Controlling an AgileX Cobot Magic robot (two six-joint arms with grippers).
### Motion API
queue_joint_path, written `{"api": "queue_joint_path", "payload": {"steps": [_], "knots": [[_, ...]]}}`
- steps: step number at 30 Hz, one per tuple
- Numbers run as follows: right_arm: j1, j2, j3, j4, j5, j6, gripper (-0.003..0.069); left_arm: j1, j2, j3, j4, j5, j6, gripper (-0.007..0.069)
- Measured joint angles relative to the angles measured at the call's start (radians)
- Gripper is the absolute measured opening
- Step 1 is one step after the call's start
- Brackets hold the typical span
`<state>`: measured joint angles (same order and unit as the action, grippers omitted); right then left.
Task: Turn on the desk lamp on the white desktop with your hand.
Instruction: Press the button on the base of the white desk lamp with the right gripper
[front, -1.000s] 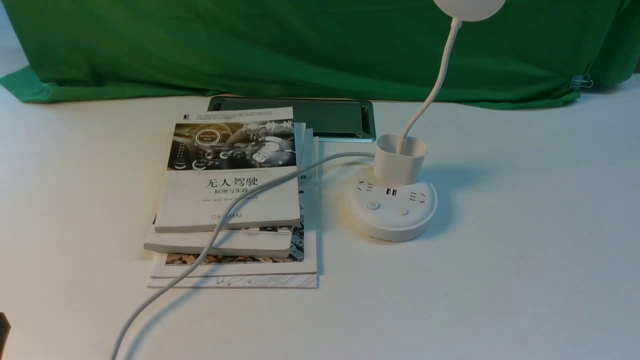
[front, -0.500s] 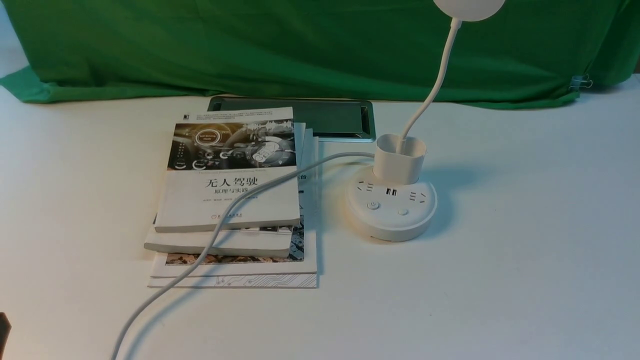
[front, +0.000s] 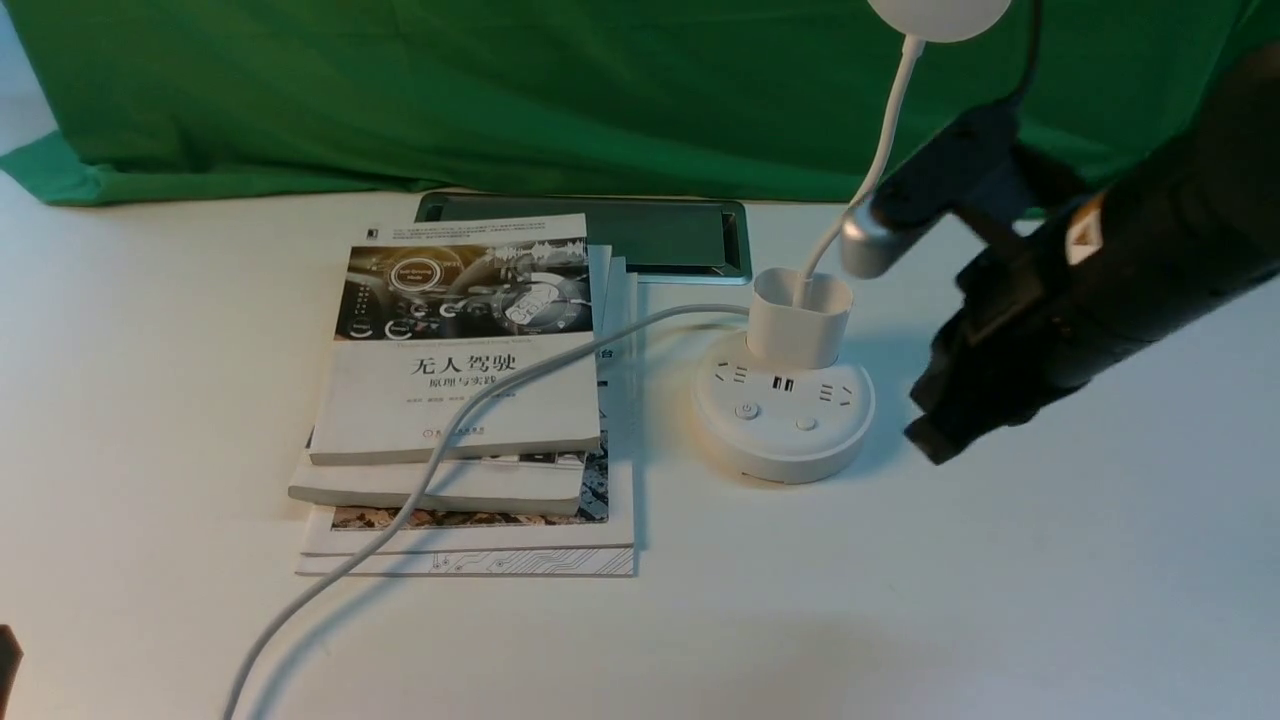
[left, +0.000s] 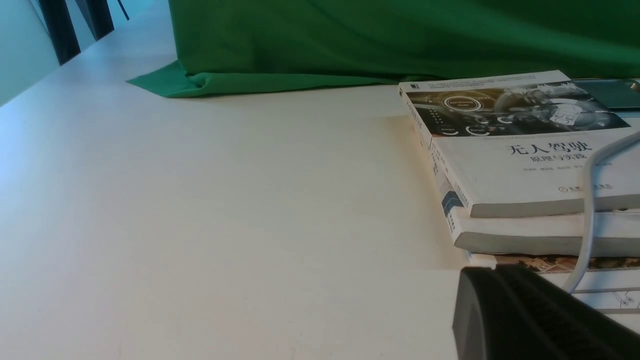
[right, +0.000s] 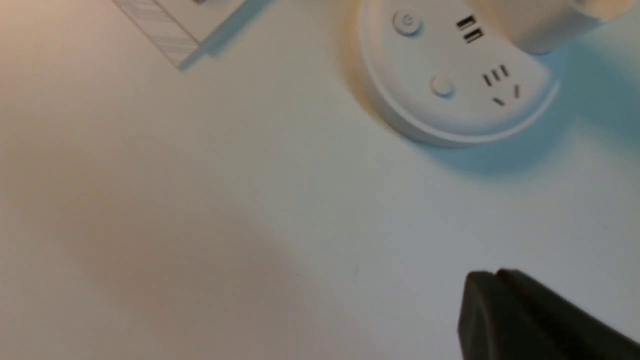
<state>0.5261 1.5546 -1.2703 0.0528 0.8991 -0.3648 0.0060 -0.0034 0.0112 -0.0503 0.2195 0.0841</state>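
Observation:
The white desk lamp (front: 783, 410) stands on the white desktop (front: 1000, 580), right of centre. Its thin neck rises from a cup-shaped holder (front: 798, 318) to a round head (front: 938, 15) at the top edge. The puck base shows sockets and two buttons (front: 746, 410). My right gripper (front: 928, 440) is shut and empty, hovering just right of the base, fingers pointing down-left. In the right wrist view the gripper (right: 492, 280) is apart from the base (right: 450, 85). My left gripper (left: 492, 272) is shut, low near the books; only a dark tip (front: 6, 660) shows in the front view.
A stack of books (front: 460, 400) lies left of the lamp, with the lamp's white cord (front: 420, 480) draped over it toward the front edge. A dark framed panel (front: 650, 235) sits behind the books. Green cloth (front: 500, 90) hangs at the back.
My right arm has come into the front view from the right and now hangs beside the lamp base. Lamp, books and left gripper have not moved.

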Motion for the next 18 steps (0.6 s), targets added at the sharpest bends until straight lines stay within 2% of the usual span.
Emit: {"api": "queue_joint_path", "payload": {"steps": [8, 18], "knots": [[0.001, 0.251, -0.056, 0.002, -0.106, 0.005, 0.0028, 0.0, 0.0, 0.0, 0.0, 0.0, 0.0, 0.0021], [-0.029, 0.37, -0.115, -0.001, -0.265, 0.049, 0.0028, 0.0, 0.0, 0.0, 0.0, 0.0, 0.0, 0.0021]]}}
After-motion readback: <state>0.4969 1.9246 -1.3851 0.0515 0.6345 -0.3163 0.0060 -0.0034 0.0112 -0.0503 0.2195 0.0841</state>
